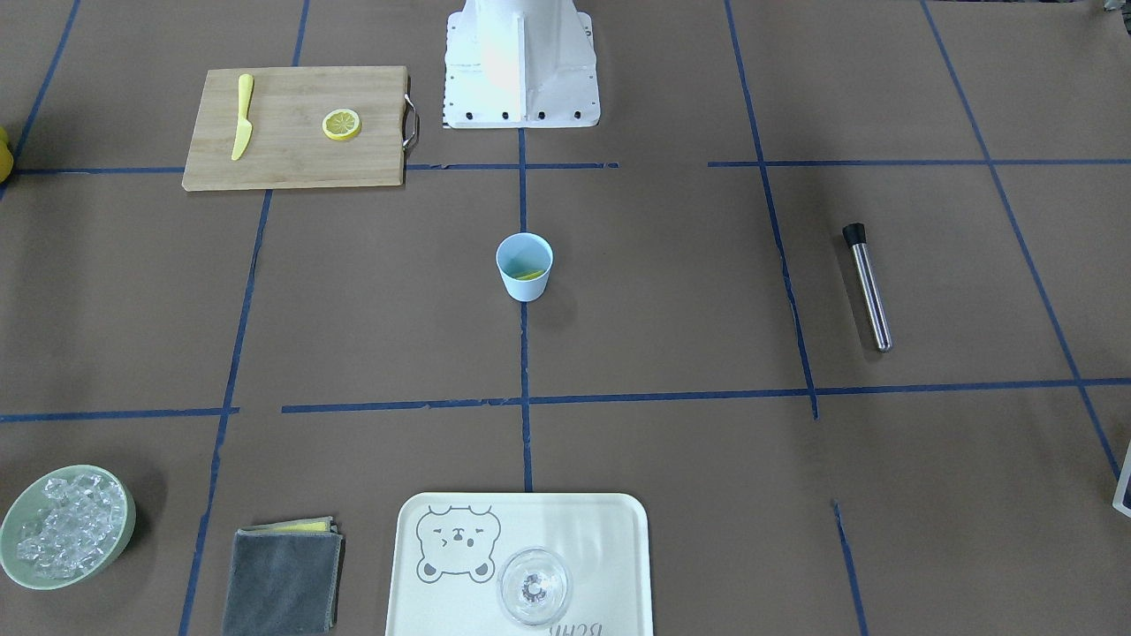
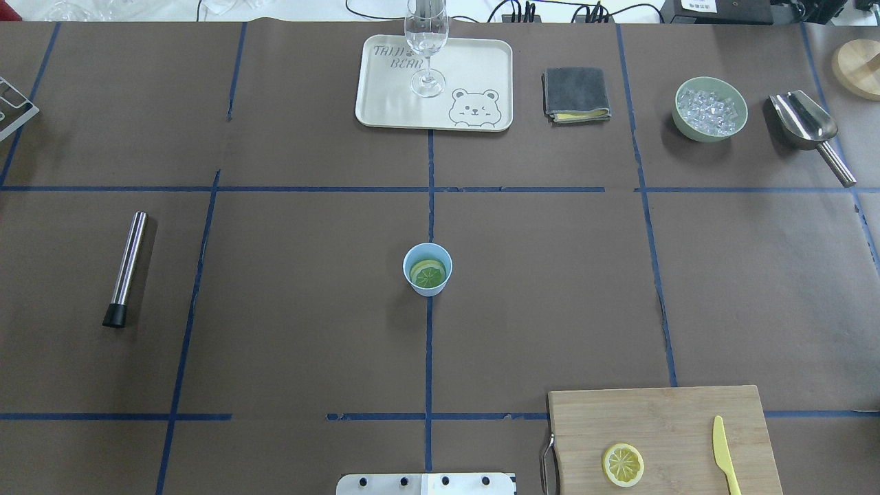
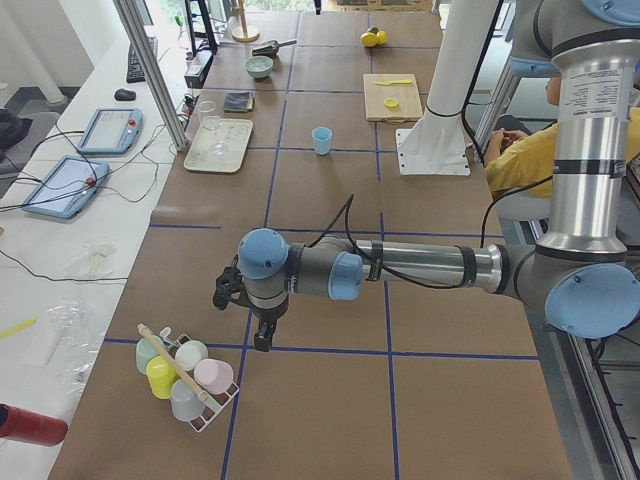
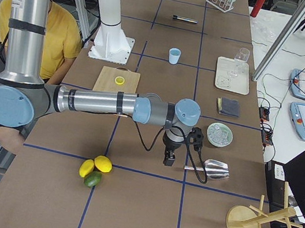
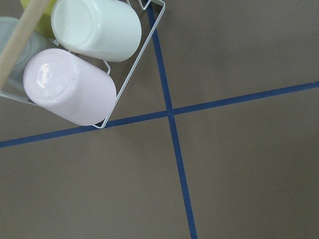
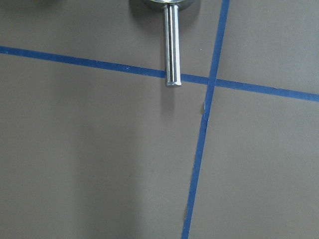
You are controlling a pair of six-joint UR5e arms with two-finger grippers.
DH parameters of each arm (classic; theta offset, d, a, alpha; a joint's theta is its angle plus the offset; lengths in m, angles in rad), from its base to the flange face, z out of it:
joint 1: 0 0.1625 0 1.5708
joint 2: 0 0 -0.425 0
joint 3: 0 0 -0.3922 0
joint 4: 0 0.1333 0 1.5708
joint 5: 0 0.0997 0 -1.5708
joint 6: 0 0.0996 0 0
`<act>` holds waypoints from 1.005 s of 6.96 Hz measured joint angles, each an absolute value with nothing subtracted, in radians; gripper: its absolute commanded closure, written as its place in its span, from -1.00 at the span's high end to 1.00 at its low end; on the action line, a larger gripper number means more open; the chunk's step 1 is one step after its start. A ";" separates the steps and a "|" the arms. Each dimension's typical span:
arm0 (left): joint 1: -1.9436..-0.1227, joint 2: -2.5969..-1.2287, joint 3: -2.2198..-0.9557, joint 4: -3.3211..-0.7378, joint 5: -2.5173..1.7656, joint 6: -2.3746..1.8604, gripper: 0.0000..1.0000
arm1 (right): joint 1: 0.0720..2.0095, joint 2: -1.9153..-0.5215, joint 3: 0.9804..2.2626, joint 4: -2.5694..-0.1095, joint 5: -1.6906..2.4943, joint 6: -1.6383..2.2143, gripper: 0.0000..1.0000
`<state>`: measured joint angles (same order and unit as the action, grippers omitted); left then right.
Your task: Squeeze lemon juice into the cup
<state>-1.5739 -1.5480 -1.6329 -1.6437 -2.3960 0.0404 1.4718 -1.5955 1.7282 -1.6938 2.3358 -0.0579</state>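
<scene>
In the front-facing view the light-blue cup point(image 1: 524, 281) stands upright at the middle of the worktop point(image 1: 671, 291), on a blue tape line, with bare brown paper all round it. A lemon slice point(image 1: 528, 275) lies tilted inside the cup, only a yellow edge showing. A second slice point(image 1: 341, 124) lies flat on the wooden cutting board point(image 1: 292, 168), apart from a yellow knife point(image 1: 242, 116). A steel muddler point(image 1: 869, 287) lies well apart from the cup, on the robot's left. Along the near edge are a bowl of ice point(image 1: 11, 552), a folded grey cloth point(image 1: 283, 579) and a bear tray point(image 1: 530, 517) carrying a stemmed glass point(image 1: 534, 586).

The overhead view looks straight into the cup. The slice shows its whole round segmented face, greenish in the shade and smaller than the mouth. A metal scoop point(image 2: 804, 124) lies beside the ice bowl, past the front view's edge.

From the exterior left view the left hand point(image 3: 262, 338) points down at the worktop's end, just beside a wire rack of upturned cups point(image 3: 185, 375), far from the blue cup. Its fingers are spread wide.

From the exterior right view the right hand point(image 4: 167, 157) hangs near the scoop at the opposite end; it is open too. Three whole citrus fruits point(image 4: 95, 169) lie close by.

The left wrist view shows pink and white cup bottoms at the rack's corner beside a tape cross. The right wrist view shows the end of the scoop's handle lying over a tape line.
</scene>
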 measured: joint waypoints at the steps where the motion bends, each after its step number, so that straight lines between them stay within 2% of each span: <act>1: -1.574 -1.544 -1.633 -1.648 -2.416 0.003 1.00 | 1.471 -1.596 1.728 -1.694 2.338 -0.056 1.00; 7: -1.574 -1.536 -1.641 -1.652 -2.427 -0.020 1.00 | 1.470 -1.595 1.731 -1.694 2.342 -0.056 1.00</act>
<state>-1.5739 -1.5356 -1.6407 -1.6520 -2.4269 -0.0199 1.4696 -1.5947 1.7307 -1.6939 2.3424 -0.0562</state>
